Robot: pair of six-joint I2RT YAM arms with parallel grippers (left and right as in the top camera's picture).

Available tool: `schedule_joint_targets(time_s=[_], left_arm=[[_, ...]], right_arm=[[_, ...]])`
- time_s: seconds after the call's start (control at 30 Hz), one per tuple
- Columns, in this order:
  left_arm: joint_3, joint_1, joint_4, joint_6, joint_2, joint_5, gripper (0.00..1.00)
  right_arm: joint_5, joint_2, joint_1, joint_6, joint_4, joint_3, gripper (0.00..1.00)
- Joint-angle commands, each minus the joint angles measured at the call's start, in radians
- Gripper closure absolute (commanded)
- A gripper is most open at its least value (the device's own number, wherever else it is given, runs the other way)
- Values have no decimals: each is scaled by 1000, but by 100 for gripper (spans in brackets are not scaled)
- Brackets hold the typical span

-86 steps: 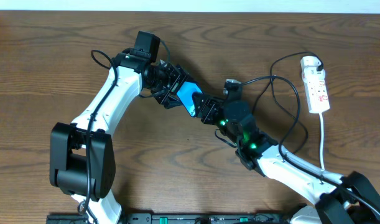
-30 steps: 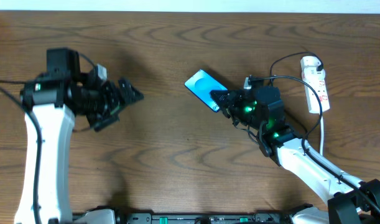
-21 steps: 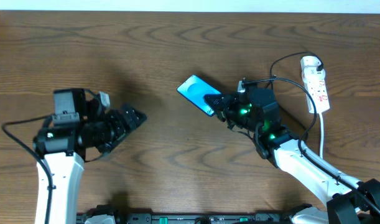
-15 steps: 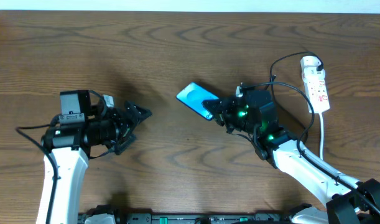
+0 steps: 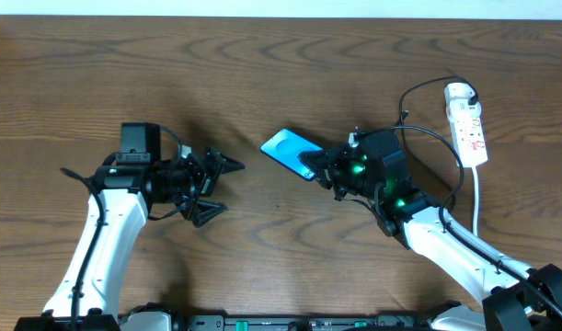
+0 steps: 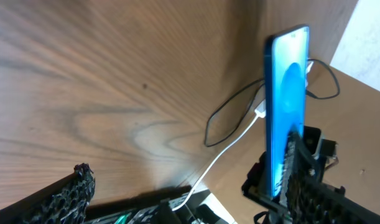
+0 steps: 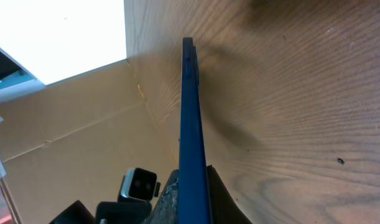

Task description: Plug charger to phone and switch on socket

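Observation:
The phone (image 5: 286,150), its blue screen lit, hangs tilted above the table with my right gripper (image 5: 315,166) shut on its near end. In the right wrist view the phone (image 7: 190,118) shows edge-on between the two fingers (image 7: 170,198) of that gripper (image 7: 193,194). My left gripper (image 5: 223,188) stands open to the left of the phone, apart from it. From the left wrist the phone (image 6: 287,106) rises ahead beside one mesh fingertip (image 6: 306,180). The charger (image 5: 439,147) loops as a black cable near the white socket (image 5: 469,129) at the right. Its plug tip is hidden.
The socket's white cord (image 5: 476,207) runs down toward the table's front edge. Black cable loops (image 6: 222,118) and a white cord (image 6: 234,148) lie behind the phone in the left wrist view. Bare wood (image 5: 290,55) lines the back edge.
My left arm has swung right and toward the front, bringing its open gripper nearer the phone. The right gripper has carried the phone a little left and forward.

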Motion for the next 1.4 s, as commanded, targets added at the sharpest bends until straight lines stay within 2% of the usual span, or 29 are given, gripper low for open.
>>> schedule_joint_targets(time_s=[0.0, 0.1, 0.17, 0.2, 0.47, 0.53, 0.6, 0.93, 1.37], left_arm=[[0, -31, 32, -87, 6, 21, 2], [0, -49, 48, -130, 6, 27, 2], [0, -60, 51, -144, 6, 27, 10], [0, -63, 53, -146, 6, 27, 11], [0, -73, 55, -222, 6, 27, 12], [0, -74, 55, -250, 6, 27, 21], [0, -76, 66, -286, 6, 27, 25], [0, -80, 171, -342, 6, 24, 25], [0, -207, 213, -387, 6, -159, 25]], right_arm=[[-35, -8, 7, 23, 8, 19, 99], [-44, -8, 7, 32, 8, 19, 99], [-43, -8, 7, 32, 8, 19, 99], [-43, -8, 7, 32, 8, 19, 99], [-3, -8, 23, 79, 9, 19, 99], [41, -8, 45, 97, 9, 19, 99], [72, -8, 71, 111, 9, 19, 99], [13, -8, 127, 291, 10, 19, 99], [-44, -8, 128, 428, 37, 19, 99]])
